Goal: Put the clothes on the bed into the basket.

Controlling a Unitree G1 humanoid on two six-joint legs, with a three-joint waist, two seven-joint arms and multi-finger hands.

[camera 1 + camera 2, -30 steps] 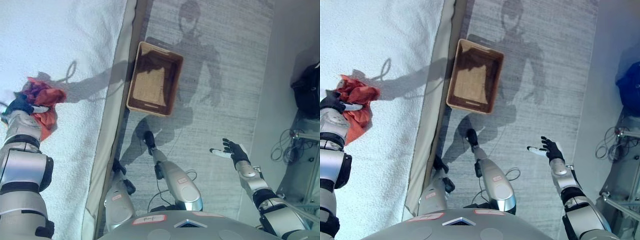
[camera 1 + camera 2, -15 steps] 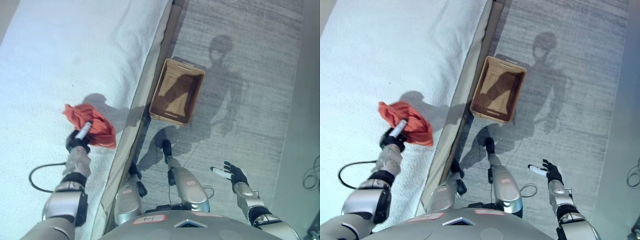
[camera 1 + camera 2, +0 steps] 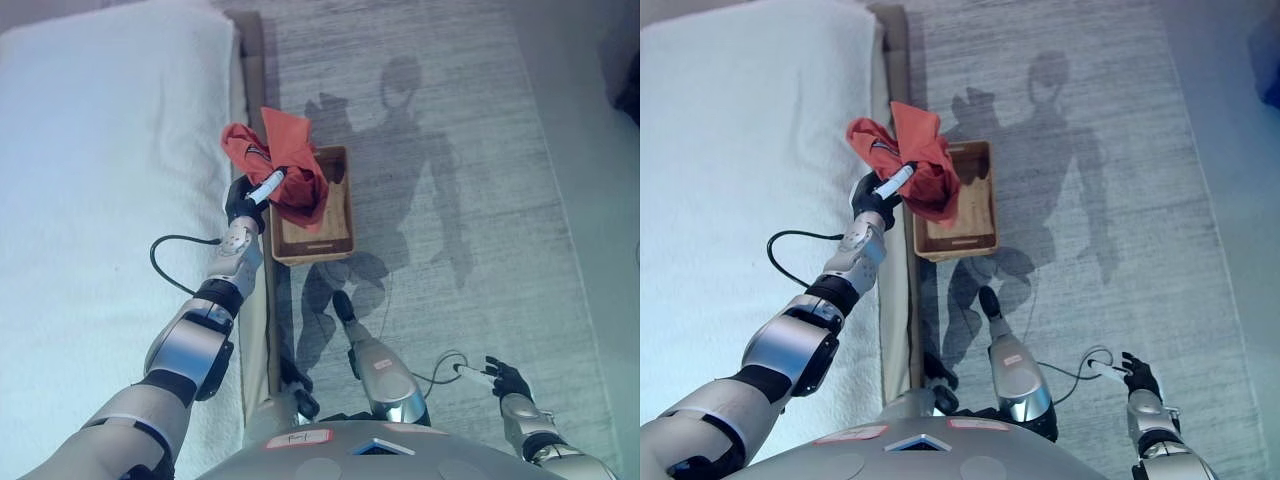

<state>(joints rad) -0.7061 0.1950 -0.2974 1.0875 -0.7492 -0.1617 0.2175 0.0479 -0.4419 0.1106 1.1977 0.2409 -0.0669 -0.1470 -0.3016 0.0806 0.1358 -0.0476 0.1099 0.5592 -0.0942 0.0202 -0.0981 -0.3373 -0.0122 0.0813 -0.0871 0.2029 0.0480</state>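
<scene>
My left hand (image 3: 248,200) is shut on a red cloth (image 3: 285,165) and holds it in the air over the bed's edge and the far left part of the wicker basket (image 3: 335,235). The cloth hangs down in a bunch and hides much of the basket's inside. The basket stands on the grey carpet beside the white bed (image 3: 100,200). My right hand (image 3: 505,378) shows at the lower right, low over the carpet, with its fingers spread and nothing in it.
The bed's beige side (image 3: 252,90) runs along the basket's left. Grey carpet (image 3: 480,200) stretches to the right of the basket.
The camera has swung round. My left hand has carried the red cloth off the bed top and across to the basket. The right hand has stayed open and sunk toward the lower right corner.
</scene>
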